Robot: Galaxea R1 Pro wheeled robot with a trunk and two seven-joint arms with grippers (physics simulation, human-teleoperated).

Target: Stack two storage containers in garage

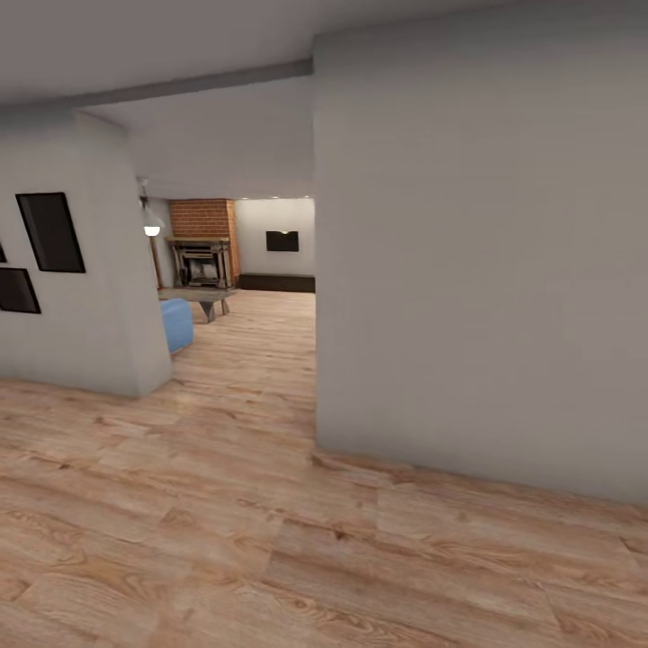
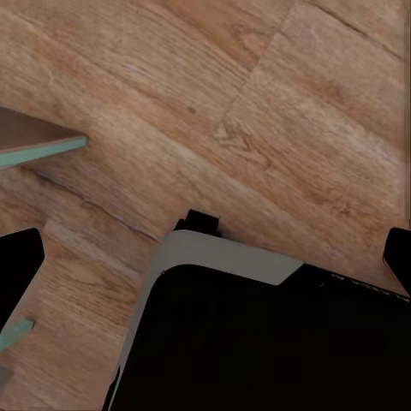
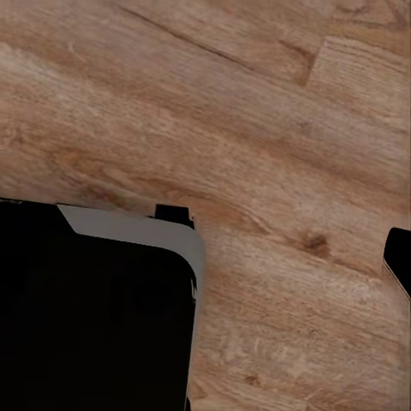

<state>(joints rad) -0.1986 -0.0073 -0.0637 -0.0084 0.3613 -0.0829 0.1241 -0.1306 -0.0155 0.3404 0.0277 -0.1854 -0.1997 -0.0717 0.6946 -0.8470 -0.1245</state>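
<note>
the robot stands on light wood-plank flooring (image 1: 270, 540) in a hallway, facing a gap between a plain pale grey wall block (image 1: 477, 270) on the right and a cream wall corner (image 1: 81, 297) hung with dark framed pictures (image 1: 51, 231) on the left. through the gap lies the living room: a red brick fireplace (image 1: 203, 238), a low grey table (image 1: 200, 295), the end of a blue sofa (image 1: 176, 324) and a dark wall screen (image 1: 282, 240). the two orange-red storage containers cannot be made out from here, so presumably they sit farther inside that room. both wrist views look down past the robot's black, grey-edged base (image 2: 257, 334) at the planks; the dark finger tips (image 2: 17, 265) of the left gripper stand wide apart with nothing between them, while only one dark finger tip (image 3: 398, 257) of the right gripper appears, so i cannot tell how its jaws stand. being topless, low-walled boxes, the containers should prove light and stiff, best taken by pinching a long rim wall.
</note>
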